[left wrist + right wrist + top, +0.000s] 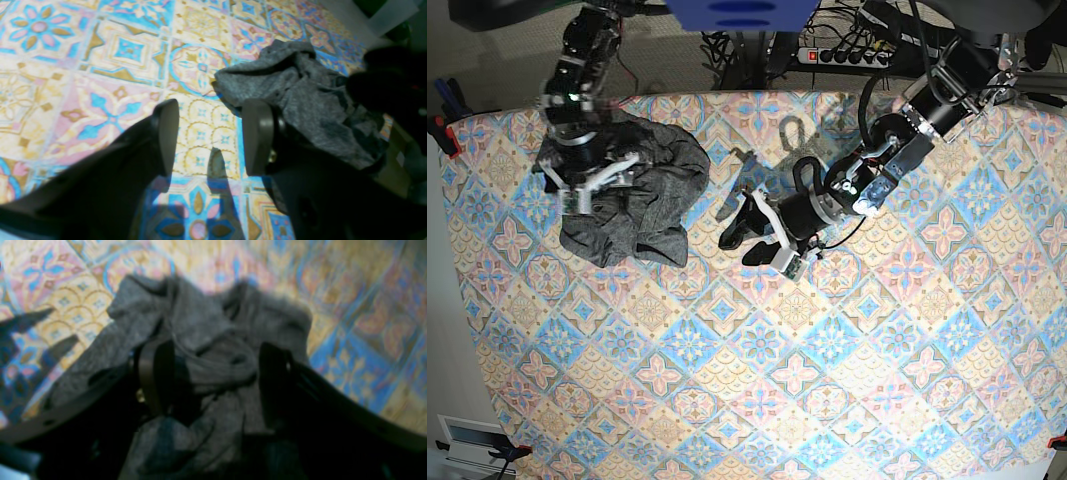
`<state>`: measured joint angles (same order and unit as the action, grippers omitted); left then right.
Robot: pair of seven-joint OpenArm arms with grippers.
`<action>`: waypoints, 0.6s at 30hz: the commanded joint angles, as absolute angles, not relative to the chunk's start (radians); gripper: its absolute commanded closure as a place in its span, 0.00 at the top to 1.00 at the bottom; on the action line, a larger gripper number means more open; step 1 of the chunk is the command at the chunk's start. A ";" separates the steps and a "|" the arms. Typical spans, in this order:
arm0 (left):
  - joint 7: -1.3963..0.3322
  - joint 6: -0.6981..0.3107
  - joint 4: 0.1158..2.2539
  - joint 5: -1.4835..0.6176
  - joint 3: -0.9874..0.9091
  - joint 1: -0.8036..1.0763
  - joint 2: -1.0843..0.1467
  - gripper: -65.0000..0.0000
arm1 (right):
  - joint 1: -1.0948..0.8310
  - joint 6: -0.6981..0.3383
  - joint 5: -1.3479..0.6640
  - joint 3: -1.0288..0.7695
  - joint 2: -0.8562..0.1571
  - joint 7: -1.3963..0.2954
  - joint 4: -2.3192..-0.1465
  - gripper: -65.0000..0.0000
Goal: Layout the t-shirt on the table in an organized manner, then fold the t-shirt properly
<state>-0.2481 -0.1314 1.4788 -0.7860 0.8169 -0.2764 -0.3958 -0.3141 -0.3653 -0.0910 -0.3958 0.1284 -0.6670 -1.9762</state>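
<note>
Both grippers gape empty. The right gripper (597,180) hovers over the crumpled t-shirt (652,190). The left gripper (752,232) hangs at the heap's three o'clock above the table (827,400).

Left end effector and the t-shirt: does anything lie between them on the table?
Nothing. In the base view only bare patterned table separates the open left end effector from the crumpled t-shirt; its shadow falls there.

Two black-jointed robot arms with white brackets and black cabling: the left gripper (210,136) shows flat grey-brown finger pads on broad black fingers; the right gripper (213,380), blurred, shows black fingers and a small brass-coloured screw.
</note>
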 commanded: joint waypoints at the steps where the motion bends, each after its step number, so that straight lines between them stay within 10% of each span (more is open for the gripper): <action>1: -0.223 -0.140 1.498 -0.791 0.808 -0.298 -0.397 0.46 | -0.285 -0.367 -0.159 -0.427 0.122 -0.662 -2.000 0.58; 18: -0.223 -0.140 1.497 -0.789 0.811 -0.295 -0.390 0.46 | -0.266 -0.363 -0.441 -0.503 0.122 -0.806 -1.989 0.58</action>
<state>-0.2478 -0.1318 1.4788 -0.7849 0.8173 -0.2760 -0.3893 -0.2737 -0.3553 -0.4232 -0.5060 0.1276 -0.8326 -1.9739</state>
